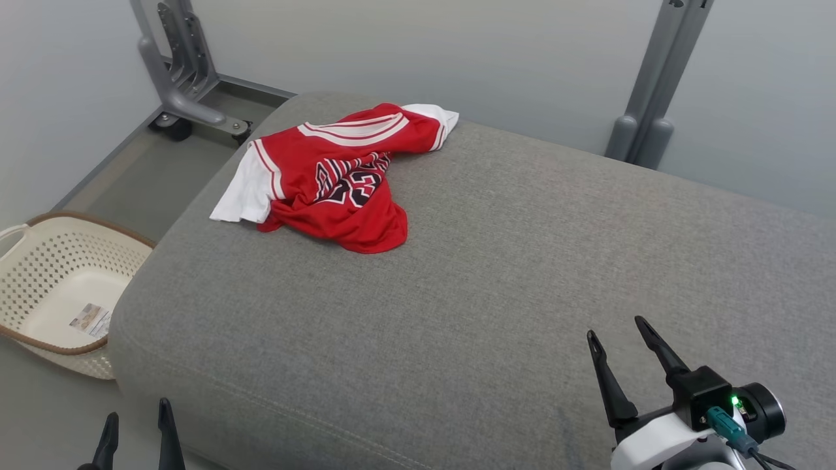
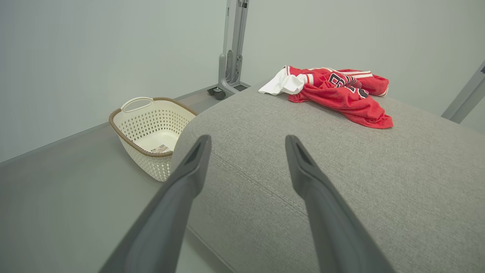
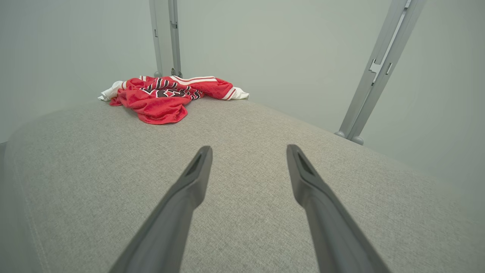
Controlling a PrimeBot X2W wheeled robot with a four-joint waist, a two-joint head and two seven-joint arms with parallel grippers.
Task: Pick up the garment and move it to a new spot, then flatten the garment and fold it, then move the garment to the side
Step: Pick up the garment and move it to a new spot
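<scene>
the left gripper (image 1: 137, 410) sits at the lower left of the head view, just off the near corner of the grey cushion (image 1: 490, 261), its two dark fingers spread wide with nothing between them; the left wrist view (image 2: 248, 138) shows the same gap over the cushion's edge seam. the right gripper (image 1: 616, 328) hovers above the near right part of the cushion, also spread wide and holding nothing (image 3: 249, 148). further out, the garment (image 1: 339, 183), a red jersey with white sleeves and striped trim, lies crumpled on the far left part of the cushion, well apart from both grippers. a cream perforated basket (image 1: 39, 274) with a brown rim stands on the floor beside the cushion's left end. grey metal posts (image 1: 179, 72) rise against the wall behind.
</scene>
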